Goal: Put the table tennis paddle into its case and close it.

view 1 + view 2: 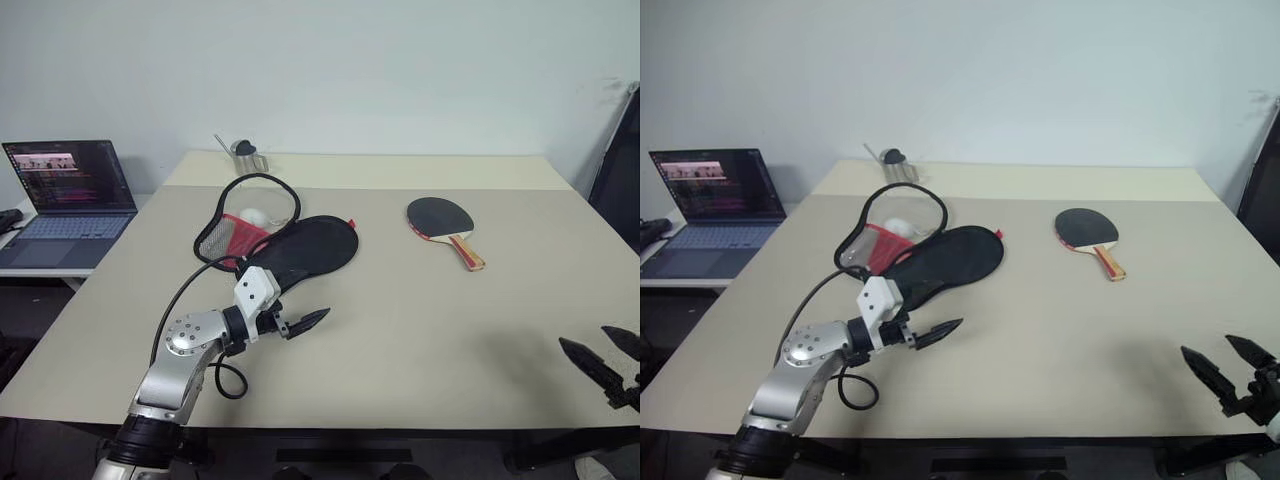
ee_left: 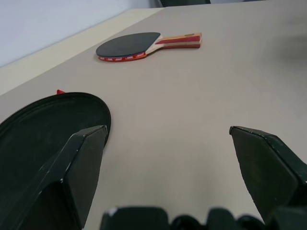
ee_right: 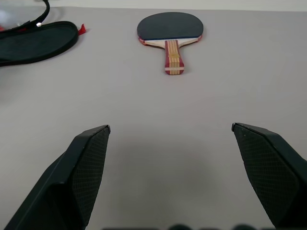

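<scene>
The table tennis paddle (image 1: 440, 215) lies flat on the table's right half, black face up, with its wooden handle (image 3: 173, 60) pointing toward the near right. Left of centre lies the case (image 1: 305, 250), unzipped, its mesh and red flap (image 1: 232, 232) raised at the far left. My left gripper (image 1: 308, 322) hovers open just in front of the case, aimed rightward across the table, with nothing between its fingers (image 2: 86, 158). At the near right edge my right gripper (image 1: 1207, 345) is open and empty, facing the paddle (image 3: 169, 26) from well short of it.
A small white ball (image 1: 252, 216) rests in the open flap of the case. A metal jug (image 1: 244, 155) stands at the table's far edge. A laptop (image 1: 70, 195) sits on a side desk to the left. A dark chair (image 1: 625, 170) stands at the right.
</scene>
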Tool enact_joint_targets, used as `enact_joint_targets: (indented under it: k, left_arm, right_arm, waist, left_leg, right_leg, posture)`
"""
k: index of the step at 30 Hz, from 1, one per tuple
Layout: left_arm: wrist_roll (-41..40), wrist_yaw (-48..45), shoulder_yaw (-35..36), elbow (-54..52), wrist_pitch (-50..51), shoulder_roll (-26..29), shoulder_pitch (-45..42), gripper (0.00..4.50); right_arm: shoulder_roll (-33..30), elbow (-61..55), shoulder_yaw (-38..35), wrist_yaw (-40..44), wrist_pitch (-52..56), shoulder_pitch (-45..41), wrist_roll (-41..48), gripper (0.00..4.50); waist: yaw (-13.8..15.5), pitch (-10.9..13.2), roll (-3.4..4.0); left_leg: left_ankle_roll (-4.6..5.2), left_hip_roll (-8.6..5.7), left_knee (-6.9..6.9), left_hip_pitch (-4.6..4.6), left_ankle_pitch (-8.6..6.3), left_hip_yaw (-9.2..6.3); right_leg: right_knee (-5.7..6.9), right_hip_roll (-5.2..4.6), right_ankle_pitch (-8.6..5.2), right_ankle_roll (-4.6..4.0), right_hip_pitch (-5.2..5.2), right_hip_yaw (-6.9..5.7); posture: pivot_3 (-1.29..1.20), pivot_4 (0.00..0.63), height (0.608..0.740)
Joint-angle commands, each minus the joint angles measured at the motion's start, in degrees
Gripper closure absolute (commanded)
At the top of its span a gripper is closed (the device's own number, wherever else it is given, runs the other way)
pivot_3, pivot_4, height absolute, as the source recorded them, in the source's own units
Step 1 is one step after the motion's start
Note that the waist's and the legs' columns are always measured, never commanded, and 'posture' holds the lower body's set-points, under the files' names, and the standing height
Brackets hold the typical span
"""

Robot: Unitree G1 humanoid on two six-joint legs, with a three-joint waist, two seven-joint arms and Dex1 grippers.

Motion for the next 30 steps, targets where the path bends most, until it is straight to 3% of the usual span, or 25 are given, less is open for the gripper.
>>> enact_joint_targets:
  k: [1,11,21,30]
  left_arm:
    - [0.88,0.11,0.44,2.47,-3.12,-0.58,-1.14,0.00]
    - [3.76,8.53,4.50,7.72,-10.56,-3.29,1.28,0.00]
    - [7.09,17.49,10.20,12.05,-14.99,-2.19,4.63,0.00]
    - [8.15,19.07,10.73,18.81,-16.94,-0.87,-2.70,0.00]
  right_arm:
    - [-1.70,-1.62,-1.43,-0.13,0.03,0.11,1.12,0.04]
    - [-3.44,0.77,0.10,-1.41,-0.61,-3.29,0.78,0.04]
    - [-3.01,6.98,4.14,-0.46,-3.39,-6.94,-2.04,0.04]
    - [-2.89,3.51,9.04,-1.04,-2.60,-11.46,-0.26,0.04]
  waist:
    - [0.01,0.00,0.00]
    - [0.12,0.00,0.00]
    - [0.17,0.01,-0.03]
    - [0.21,0.01,-0.07]
  left_leg:
    - [0.00,-0.01,0.00,0.00,0.00,0.00]
    - [0.00,-0.07,-0.12,-0.15,-0.01,-0.08]
    - [0.01,-0.04,-0.03,-0.14,0.00,-0.03]
    - [0.00,-0.06,-0.03,-0.17,0.00,-0.07]
  right_leg:
    - [-0.02,-0.02,0.00,0.00,0.01,0.00]
    - [-0.09,0.04,0.11,0.23,-0.06,-0.12]
    - [-0.09,-0.04,0.04,0.12,-0.05,-0.07]
    - [-0.07,0.00,0.11,0.25,-0.06,-0.13]
  posture:
    - [0.00,0.150,0.740]
    - [0.00,0.150,0.740]
    - [0.00,0.150,0.740]
    - [0.00,0.150,0.740]
